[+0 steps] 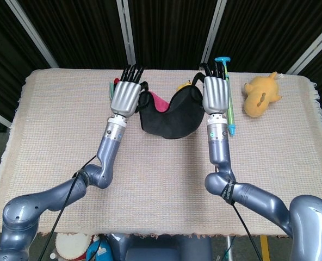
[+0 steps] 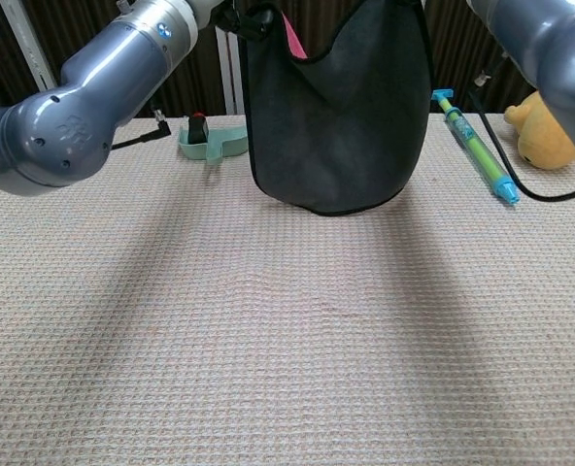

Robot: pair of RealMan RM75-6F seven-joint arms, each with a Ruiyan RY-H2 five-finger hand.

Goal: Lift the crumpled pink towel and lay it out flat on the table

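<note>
From the head view we see our left hand (image 1: pixel 127 96) and our right hand (image 1: pixel 215 93) held up side by side, each gripping a top corner of the towel (image 1: pixel 170 115). The towel hangs between them, dark outside with pink peeking inside. Behind it sits a yellow pear toy (image 1: pixel 183 85); to its right are a blue-green stick (image 1: pixel 229 103) and a yellow stuffed animal (image 1: pixel 261 95).

From the chest view the towel (image 2: pixel 338 126) dangles above the table (image 2: pixel 287 340), not touching it. A green scoop (image 2: pixel 213 144) lies just left of it.
</note>
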